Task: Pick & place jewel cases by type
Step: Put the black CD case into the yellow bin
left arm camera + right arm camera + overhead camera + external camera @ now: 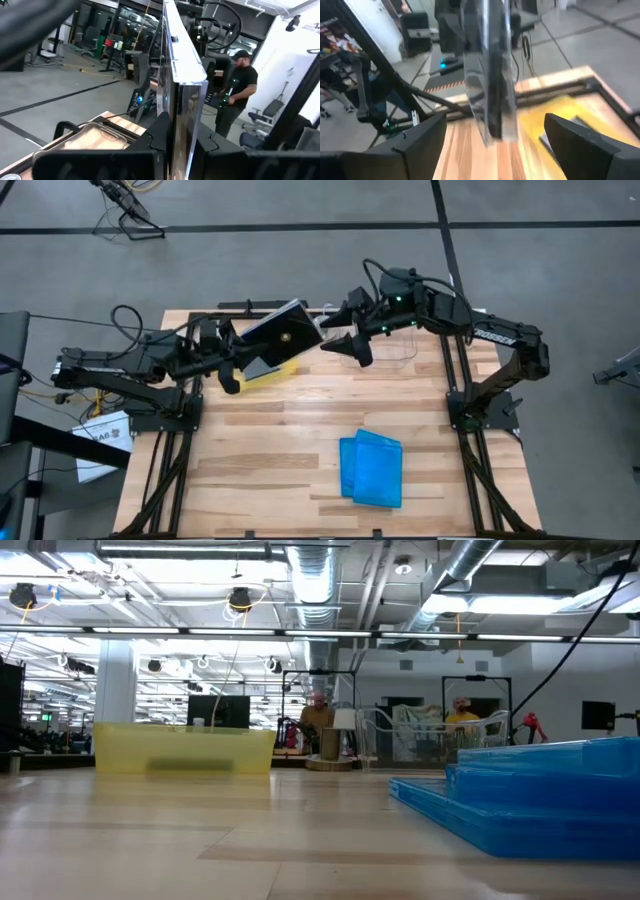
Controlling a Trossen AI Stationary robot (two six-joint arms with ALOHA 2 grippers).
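Note:
A clear-grey jewel case with a dark insert (pixel 285 330) is in the air over the yellow tray (pixel 275 372), carried by my left gripper (pixel 250 360), which is shut on it. My right gripper (pixel 340 335) is open at the case's right edge. In the right wrist view its fingers stand wide apart on either side of the case (pixel 490 75), which shows edge-on, and touch nothing. Two or more translucent blue jewel cases (pixel 370 468) lie flat and overlapping on the table's near right part; they also show in the low view (pixel 540 790). My left gripper (pixel 177 145) pinches the clear-grey case between its two fingers by the edge nearest the arm (pixel 176 131), coming from the table's left. The case stands on edge between the fingers and reaches away from them. It is lifted clear and tilted above the yellow tray.
The yellow tray (pixel 185 752) sits at the table's far left of middle. A clear plastic tub (pixel 402 345) stands at the far right under the right arm. Bare wood lies across the middle and near left. People (pixel 237 95) stand in the room beyond the table.

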